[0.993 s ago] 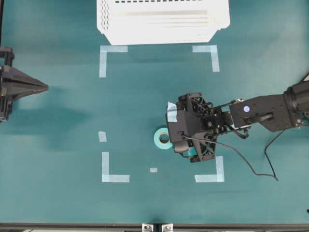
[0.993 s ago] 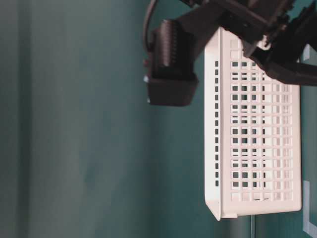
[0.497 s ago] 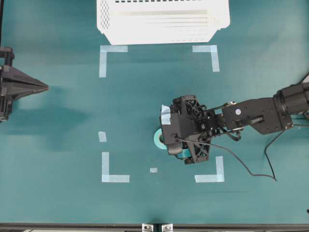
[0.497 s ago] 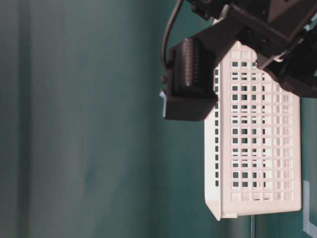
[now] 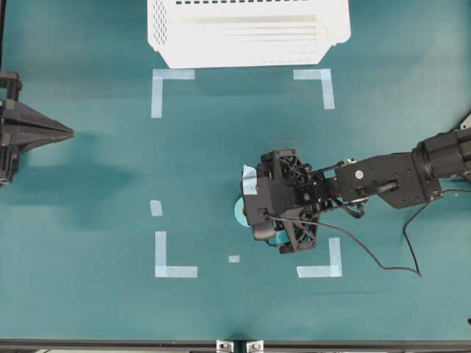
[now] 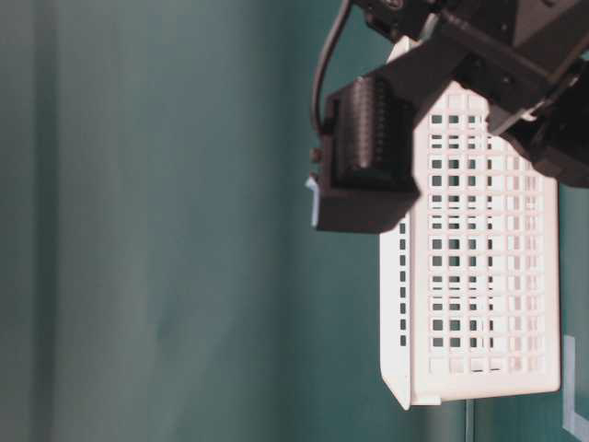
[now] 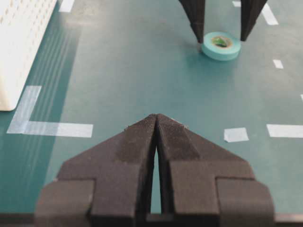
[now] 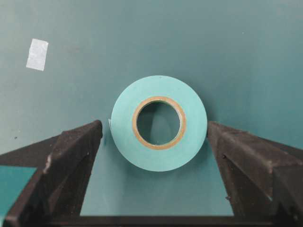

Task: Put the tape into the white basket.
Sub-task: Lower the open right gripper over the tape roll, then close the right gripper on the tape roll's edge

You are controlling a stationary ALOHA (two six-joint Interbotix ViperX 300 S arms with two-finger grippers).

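Right hand open around the tape on the worktop, basket cut off at the far edge.

The right hand (image 8: 156, 137) stands wide, one finger (image 8: 71, 156) on each side of the tape (image 8: 159, 122), neither clearly touching it; the roll lies flat on the green worktop (image 5: 96, 213), hole up. From overhead the tape (image 5: 240, 213) is mostly hidden under the right hand (image 5: 254, 213), only a sliver of its rim showing. The white basket (image 5: 246, 33) sits well apart at the far edge, its top cropped by the frame. The left hand (image 7: 156, 137) is closed, tips together, holding nothing, and only partly seen at the overhead view's left edge. The table-level view shows no tape.
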